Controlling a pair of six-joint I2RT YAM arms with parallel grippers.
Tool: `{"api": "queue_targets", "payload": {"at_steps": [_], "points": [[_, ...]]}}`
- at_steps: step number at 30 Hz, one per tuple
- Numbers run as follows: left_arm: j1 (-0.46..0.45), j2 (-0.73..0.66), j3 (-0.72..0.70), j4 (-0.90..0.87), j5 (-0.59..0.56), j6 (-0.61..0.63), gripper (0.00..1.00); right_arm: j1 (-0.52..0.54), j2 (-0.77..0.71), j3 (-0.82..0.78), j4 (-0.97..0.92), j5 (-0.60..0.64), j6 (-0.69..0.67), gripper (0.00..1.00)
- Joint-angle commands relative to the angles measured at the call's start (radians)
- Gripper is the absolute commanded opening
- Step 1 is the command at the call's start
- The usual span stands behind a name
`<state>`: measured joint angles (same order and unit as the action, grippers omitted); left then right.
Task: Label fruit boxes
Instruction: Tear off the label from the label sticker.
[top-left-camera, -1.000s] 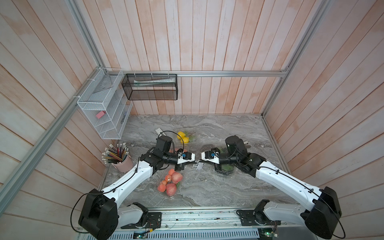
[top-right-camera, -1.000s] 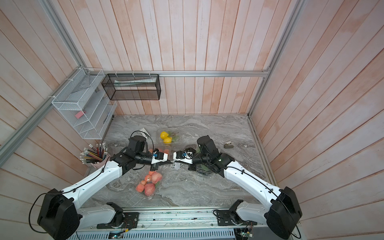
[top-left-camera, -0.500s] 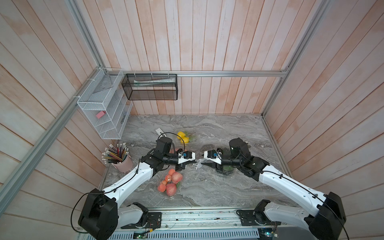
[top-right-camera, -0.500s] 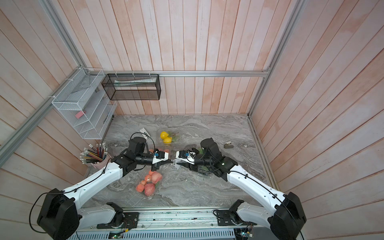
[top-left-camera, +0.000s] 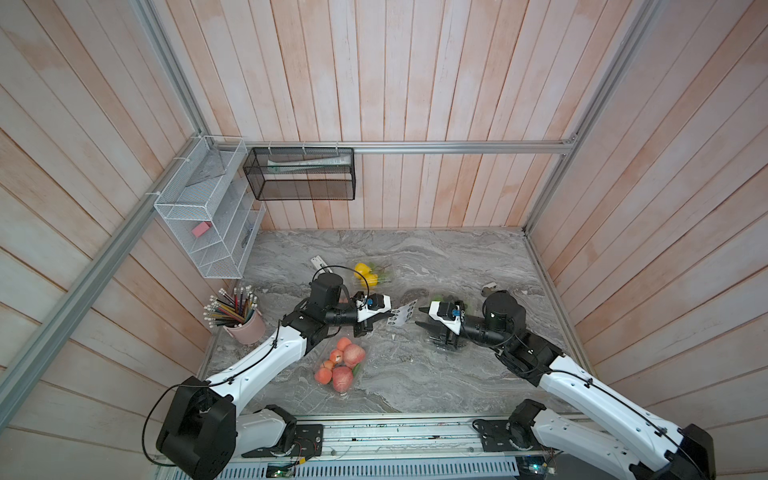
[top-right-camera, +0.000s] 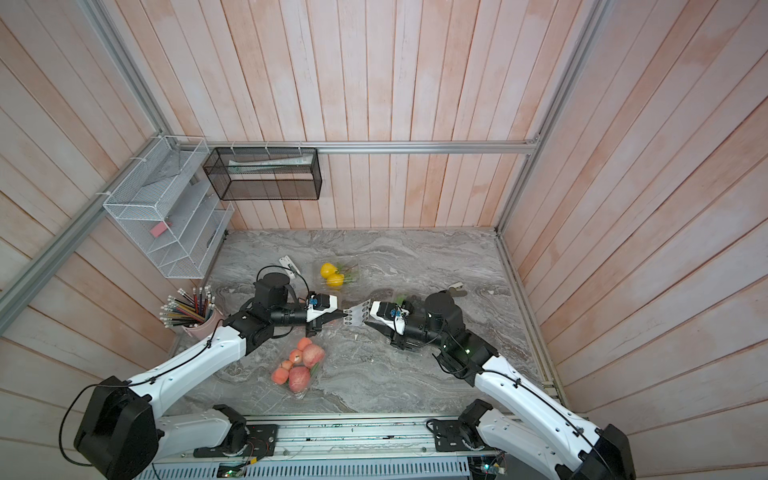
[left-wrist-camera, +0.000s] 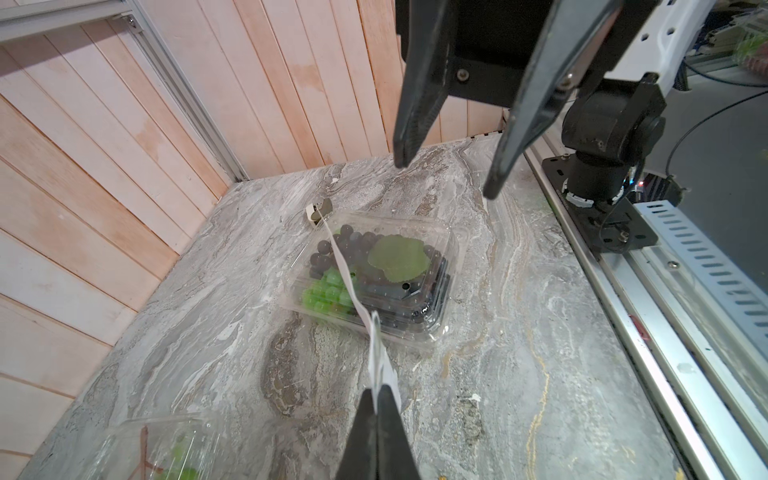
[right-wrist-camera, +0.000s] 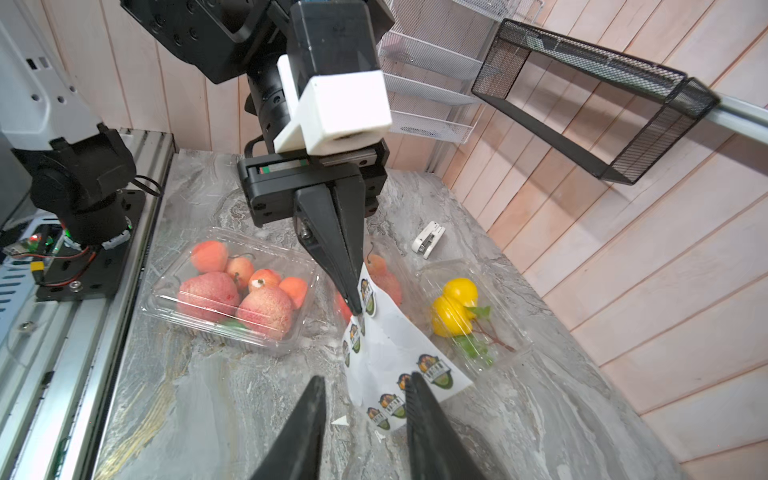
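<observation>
Risk: left tool (right-wrist-camera: 353, 305) clamps sticker sheet (right-wrist-camera: 395, 345) by 1 edge; right tool (right-wrist-camera: 365, 380), jaws apart, may crumple the floppy sheet on closing.

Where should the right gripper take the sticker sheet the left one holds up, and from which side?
The free end of the sticker sheet, opposite the left gripper, which is shut on one corner. The sheet hangs in the air between the arms, so the right gripper should probably come straight in from its own side, open jaws straddling that edge.
</observation>
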<state>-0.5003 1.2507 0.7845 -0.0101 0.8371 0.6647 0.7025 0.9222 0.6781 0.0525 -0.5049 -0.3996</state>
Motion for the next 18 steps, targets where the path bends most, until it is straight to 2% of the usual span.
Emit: {"api": "queue_targets", "payload": {"at_steps": [1,10,18], "points": [[-0.004,-0.012,-0.019,0.022,0.016,-0.001,0.00,0.005,0.047,-0.014,0.085,-0.067,0.054,0.33],[-0.004,-0.015,-0.016,-0.022,0.047,0.072,0.00,0.006,0.167,0.003,0.209,-0.092,0.074,0.35],[-0.009,-0.006,-0.009,-0.038,0.043,0.096,0.00,0.008,0.200,0.011,0.237,-0.133,0.082,0.35]]}}
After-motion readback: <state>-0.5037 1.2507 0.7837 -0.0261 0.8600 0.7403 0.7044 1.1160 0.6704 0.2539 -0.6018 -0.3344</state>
